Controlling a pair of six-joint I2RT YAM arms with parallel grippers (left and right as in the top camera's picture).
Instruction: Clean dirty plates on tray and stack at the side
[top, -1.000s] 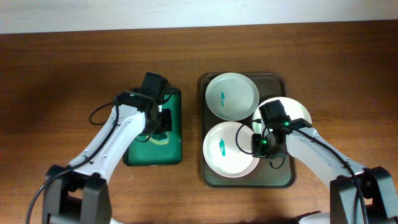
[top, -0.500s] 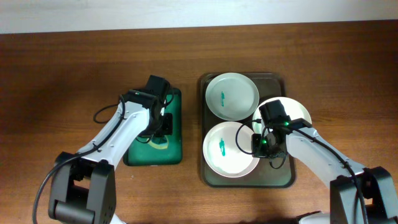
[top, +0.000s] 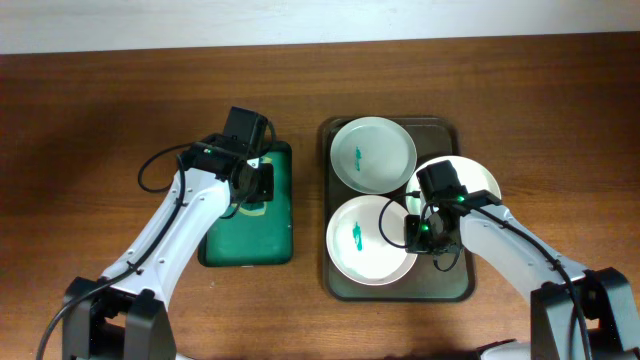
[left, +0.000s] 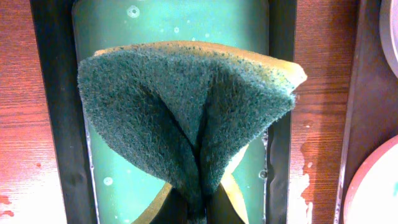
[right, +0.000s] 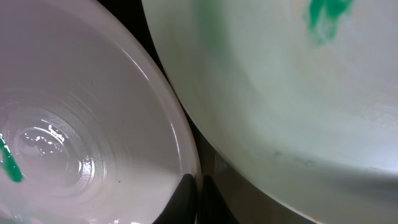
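Three white plates lie on the dark tray: a far one and a near one, both with a teal smear, and a right one partly under my right arm. My right gripper is shut on the near plate's rim, with its jaws beside the right plate. My left gripper is shut on a folded green-and-yellow sponge above the green tray; its jaw tips show on either side of the sponge.
The green tray holds a wet film with bubbles. The dark tray's left rim and a plate edge show at the right of the left wrist view. Bare wooden table surrounds both trays.
My left gripper has lifted the sponge off the green tray and shifted slightly toward the far side. The right arm and the plates have not moved.
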